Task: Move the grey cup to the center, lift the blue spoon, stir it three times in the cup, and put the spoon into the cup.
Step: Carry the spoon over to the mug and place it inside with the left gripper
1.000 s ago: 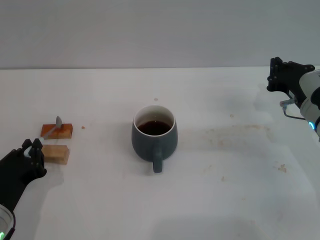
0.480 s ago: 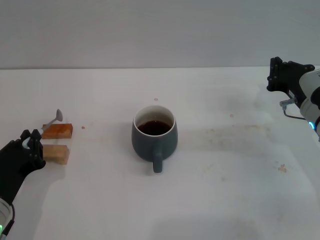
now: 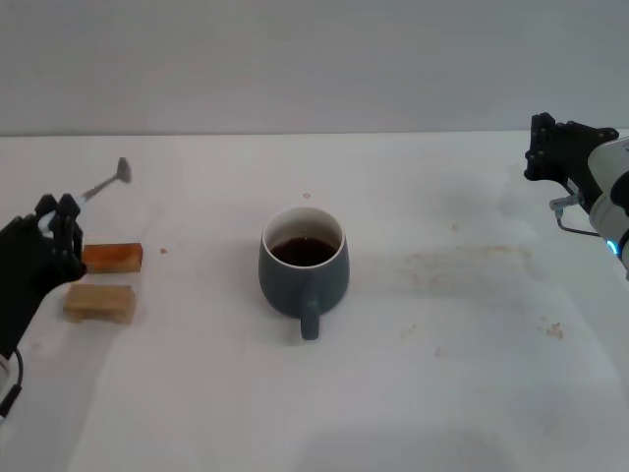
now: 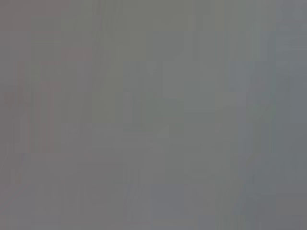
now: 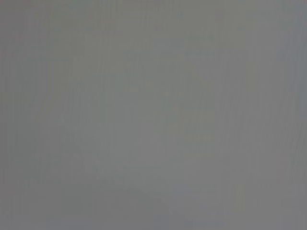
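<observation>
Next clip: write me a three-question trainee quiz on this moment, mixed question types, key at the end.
1. True or false: the small blue-handled metal spoon lies on the orange wooden block.
2. The dark grey ceramic mug holds: A) dark liquid B) nothing C) the spoon.
3. Which gripper holds the spoon?

Key:
1. False; it is lifted clear of the block.
2. A
3. The left gripper, at the white table's left side; the right gripper sits far right.
</observation>
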Robot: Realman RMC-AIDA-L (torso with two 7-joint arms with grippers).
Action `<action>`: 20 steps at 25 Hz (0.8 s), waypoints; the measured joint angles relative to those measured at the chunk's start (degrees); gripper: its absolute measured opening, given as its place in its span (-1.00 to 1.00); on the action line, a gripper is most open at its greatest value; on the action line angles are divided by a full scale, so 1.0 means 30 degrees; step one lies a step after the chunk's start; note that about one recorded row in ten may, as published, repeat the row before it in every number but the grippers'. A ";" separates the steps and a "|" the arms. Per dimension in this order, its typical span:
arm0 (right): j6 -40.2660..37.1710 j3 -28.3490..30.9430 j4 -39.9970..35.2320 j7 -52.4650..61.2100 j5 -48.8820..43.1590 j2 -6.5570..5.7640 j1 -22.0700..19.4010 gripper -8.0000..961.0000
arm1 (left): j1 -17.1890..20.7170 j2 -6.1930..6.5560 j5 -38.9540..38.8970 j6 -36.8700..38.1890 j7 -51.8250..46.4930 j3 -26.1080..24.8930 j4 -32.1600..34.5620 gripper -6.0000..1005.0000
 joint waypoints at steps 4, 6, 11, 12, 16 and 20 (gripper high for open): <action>0.0012 0.0000 -0.0001 0.0001 0.0000 0.0002 0.0009 -0.92 | 0.0402 0.0915 0.0082 -0.1082 -0.0676 0.0226 -0.2184 -0.69; 0.0018 0.0000 -0.0006 0.0001 0.0000 0.0001 0.0011 -0.92 | 0.0552 0.1301 0.0098 -0.1700 -0.0849 0.0273 -0.3112 -0.69; 0.0031 0.0160 -0.0039 0.0001 0.0000 0.0001 0.0000 -0.92 | 0.0910 0.2385 0.0398 -0.4209 -0.0930 0.0332 -0.6309 -0.69; 0.0030 0.0170 -0.0045 0.0001 0.0000 0.0002 -0.0010 -0.92 | 0.0964 0.2947 0.0517 -0.6500 -0.0933 0.0291 -0.8393 -0.68; 0.0031 0.0175 -0.0074 0.0001 0.0000 0.0001 -0.0069 -0.92 | 0.0821 0.3362 0.0541 -0.9742 -0.0579 0.0250 -1.0716 -0.68; 0.0031 0.0313 -0.0140 0.0001 0.0000 -0.0018 -0.0099 -0.92 | 0.0610 0.3308 0.0525 -1.3262 0.0593 0.0181 -1.2900 -0.68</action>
